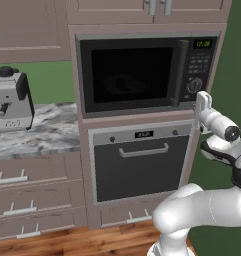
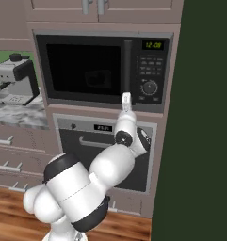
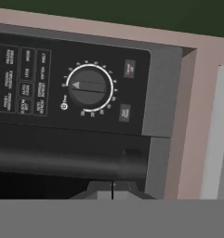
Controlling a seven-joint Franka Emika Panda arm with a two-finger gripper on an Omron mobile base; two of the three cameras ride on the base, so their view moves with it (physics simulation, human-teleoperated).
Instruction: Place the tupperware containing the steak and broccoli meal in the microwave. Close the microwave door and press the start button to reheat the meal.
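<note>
While the microwave door (image 1: 129, 75) sits shut, the gripper (image 2: 126, 98), fingers pressed together, hovers near the microwave (image 2: 155, 66) keypad's lower edge.

We see the microwave (image 1: 147, 72) built into the cabinet wall above the oven, its grey-framed door (image 1: 132, 75) shut, dark bar handle upright beside the right keypad strip. Through the black glass, the tupperware (image 1: 123, 84) sits faintly inside, its contents too dark to tell.

Microwave (image 1: 142, 70) grey frame, black window, green display (image 1: 202, 44)
</note>
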